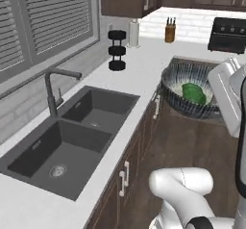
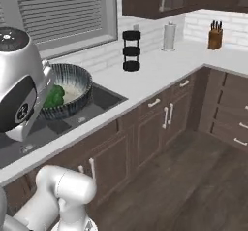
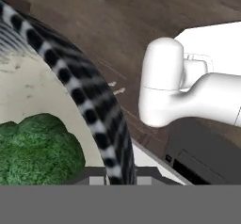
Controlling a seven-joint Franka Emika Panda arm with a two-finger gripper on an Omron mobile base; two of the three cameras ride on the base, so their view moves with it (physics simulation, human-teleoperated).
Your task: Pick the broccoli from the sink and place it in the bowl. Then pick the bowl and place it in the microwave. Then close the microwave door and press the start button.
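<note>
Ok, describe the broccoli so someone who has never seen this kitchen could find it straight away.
Start at the dark double-basin sink in the white counter. To its right, held up off the counter's edge over the wooden floor by the robot's hand, is a round striped bowl. The broccoli lies in its pale hollow: a lumpy bright green floret, the only green thing around.

You have a white counter (image 1: 139, 74) running along the wall and turning a corner at the far end. Near its back edge, just to the right of the window blinds (image 1: 53, 16), stands a black three-tier rack (image 1: 116, 50). Beside it, closer to the far corner, a paper towel roll (image 1: 134, 32) stands upright. A wooden knife block (image 1: 169, 32) sits in the corner against the white tile. Dark brown cabinet doors (image 2: 169, 118) with pale handles line the counter's front, above a dark wood floor (image 2: 193, 186).
</note>
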